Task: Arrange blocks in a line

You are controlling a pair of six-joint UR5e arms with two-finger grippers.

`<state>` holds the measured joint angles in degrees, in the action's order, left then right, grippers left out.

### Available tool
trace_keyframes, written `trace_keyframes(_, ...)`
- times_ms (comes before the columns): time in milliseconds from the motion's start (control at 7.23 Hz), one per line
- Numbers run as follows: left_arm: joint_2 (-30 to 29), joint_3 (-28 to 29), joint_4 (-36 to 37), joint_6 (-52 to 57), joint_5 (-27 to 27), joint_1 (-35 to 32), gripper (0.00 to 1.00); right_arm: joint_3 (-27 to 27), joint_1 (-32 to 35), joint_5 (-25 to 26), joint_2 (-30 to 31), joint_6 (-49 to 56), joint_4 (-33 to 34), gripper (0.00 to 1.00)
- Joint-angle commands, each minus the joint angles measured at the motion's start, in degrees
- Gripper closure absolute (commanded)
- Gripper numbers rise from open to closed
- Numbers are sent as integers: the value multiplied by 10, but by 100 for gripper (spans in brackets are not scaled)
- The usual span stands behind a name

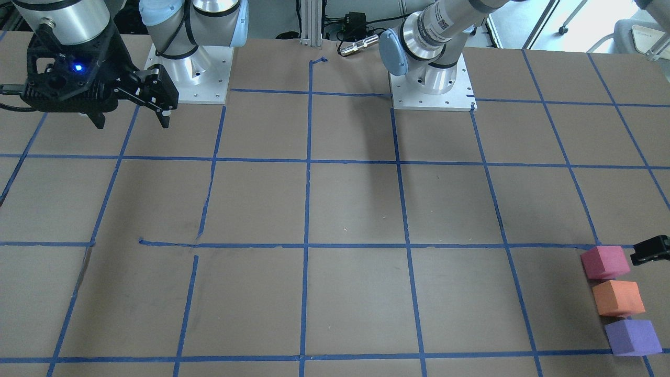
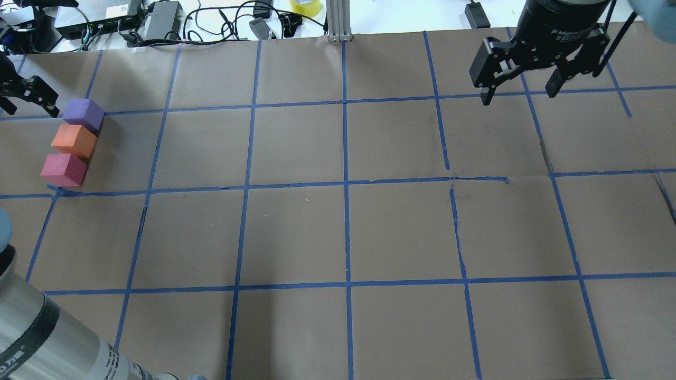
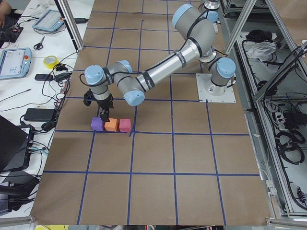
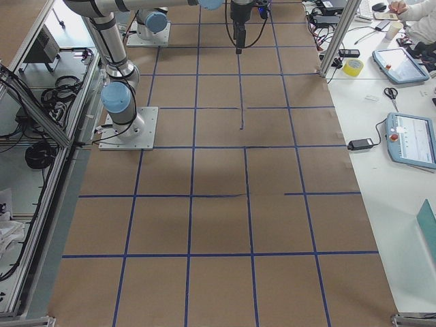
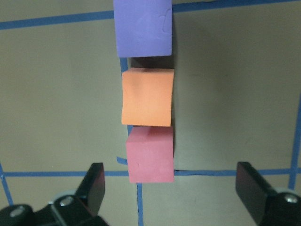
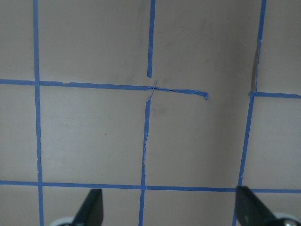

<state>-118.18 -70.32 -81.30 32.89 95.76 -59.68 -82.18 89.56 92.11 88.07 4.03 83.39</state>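
Three small foam blocks lie in a touching row at the table's far left: purple, orange and pinkish-red. They also show in the front view as pinkish-red, orange and purple. In the left wrist view the purple, orange and pinkish-red blocks run up the middle. My left gripper is open and empty, hovering above the row near the pinkish-red block. My right gripper is open and empty, high over the far right.
Brown paper with a blue tape grid covers the table. Cables, power bricks and a yellow tape roll lie beyond the far edge. The arm bases stand at the robot's side. The right wrist view shows only bare grid.
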Motion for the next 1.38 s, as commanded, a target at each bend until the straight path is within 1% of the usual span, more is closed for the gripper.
trace_keyframes(0,108,-37,-86,-112,-9,-58,0,0,0,0,0,0,0,0)
trace_keyframes(138,149,-75,-88,-182,-14,-89,0,0,0,0,0,1,0,0)
trace_keyframes(277,180,-97,-86,-222,-33,-128,0,0,0,0,0,1,0,0)
trace_keyframes(415,208,-109,-86,-258,-31,-175,0,0,0,0,0,1,-1,0)
trace_keyframes(553,223,-117,-82,-267,-34,-217,0,0,0,0,0,1,-1,0)
trace_keyframes(830,247,-154,-82,-349,-34,-284,0,0,0,0,0,1,-1,0)
trace_keyframes(1107,279,-164,-83,-375,-36,-295,0,0,0,1,0,1,-1,0)
trace_keyframes(1245,281,-165,-83,-377,-37,-296,0,0,0,0,0,1,-1,0)
